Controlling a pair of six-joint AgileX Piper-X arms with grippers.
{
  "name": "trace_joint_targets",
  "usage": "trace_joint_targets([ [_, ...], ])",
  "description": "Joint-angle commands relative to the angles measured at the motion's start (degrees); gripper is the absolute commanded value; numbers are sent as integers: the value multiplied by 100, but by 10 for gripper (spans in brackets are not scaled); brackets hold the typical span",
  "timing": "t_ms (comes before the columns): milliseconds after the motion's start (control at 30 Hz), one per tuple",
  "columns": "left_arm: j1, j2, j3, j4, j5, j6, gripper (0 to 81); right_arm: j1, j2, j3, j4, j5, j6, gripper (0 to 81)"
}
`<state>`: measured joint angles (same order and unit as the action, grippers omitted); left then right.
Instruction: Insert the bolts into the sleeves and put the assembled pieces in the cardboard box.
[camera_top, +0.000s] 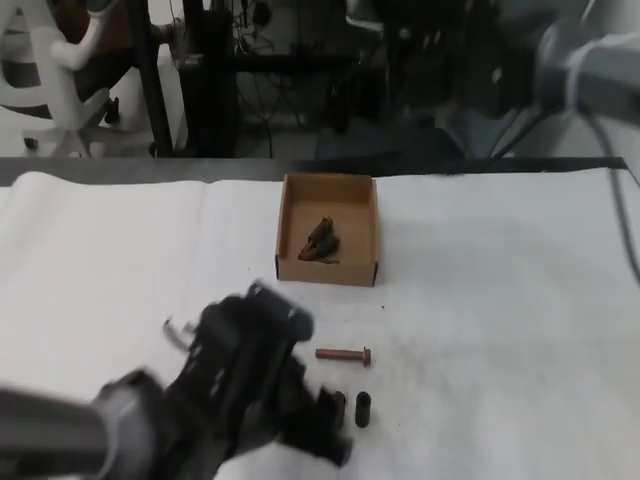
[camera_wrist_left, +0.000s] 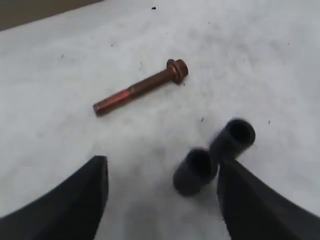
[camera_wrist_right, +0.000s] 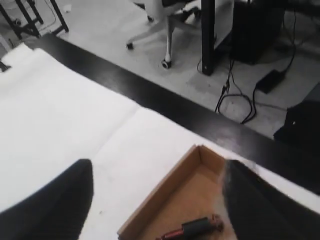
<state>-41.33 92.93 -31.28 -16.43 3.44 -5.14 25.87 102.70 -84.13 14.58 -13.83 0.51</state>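
Two sleeves (camera_top: 351, 408) sit side by side on the white-clothed counter (camera_top: 500, 300), at 6 o'clock from the bolt (camera_top: 343, 354). The bolt lies flat and alone, with its head toward 3 o'clock, and itself lies at 6 o'clock from the box (camera_top: 327, 192), well clear of it. In the left wrist view the shank is copper-coloured with a flanged head, and both sleeves are dark with their bores showing; whether the two touch I cannot tell.

Inside the box lies a small heap of assembled pieces (camera_top: 320, 241). In the right wrist view one of them (camera_wrist_right: 192, 229) shows as a dark sleeve on a reddish bolt.

The left gripper (camera_wrist_left: 162, 162) hangs low over the counter at about 8 o'clock from the sleeves. Its fingers (camera_wrist_left: 97, 195) are spread apart and hold nothing; the nearer sleeve (camera_wrist_left: 195, 171) lies just beside one of them, and the bolt is beyond both tips.

The right gripper (camera_wrist_right: 157, 167) is raised above the box's far side. Its fingers (camera_wrist_right: 260, 205) are likewise parted and hold nothing, with a box corner below them.
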Motion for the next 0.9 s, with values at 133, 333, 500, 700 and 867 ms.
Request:
trace_joint_targets([
  [133,9,611,-1042,1129,88,45,592,-18,-664,-71,-1,-15,-475,672],
  [333,9,700,-1201,1976,97,-259,468,-95,-871,-71,-28,313,-861,672],
  [500,9,689,-1201,1856,72,-211,10,-200,-871,-44,-23,327,-845,672],
  [700,25,230,-1425,3658,182,8,18,-211,-871,-45,40,327,-857,672],
  [867,147,28,-1861,5209,-78,571,18,-211,-871,-39,77,296,-717,672],
])
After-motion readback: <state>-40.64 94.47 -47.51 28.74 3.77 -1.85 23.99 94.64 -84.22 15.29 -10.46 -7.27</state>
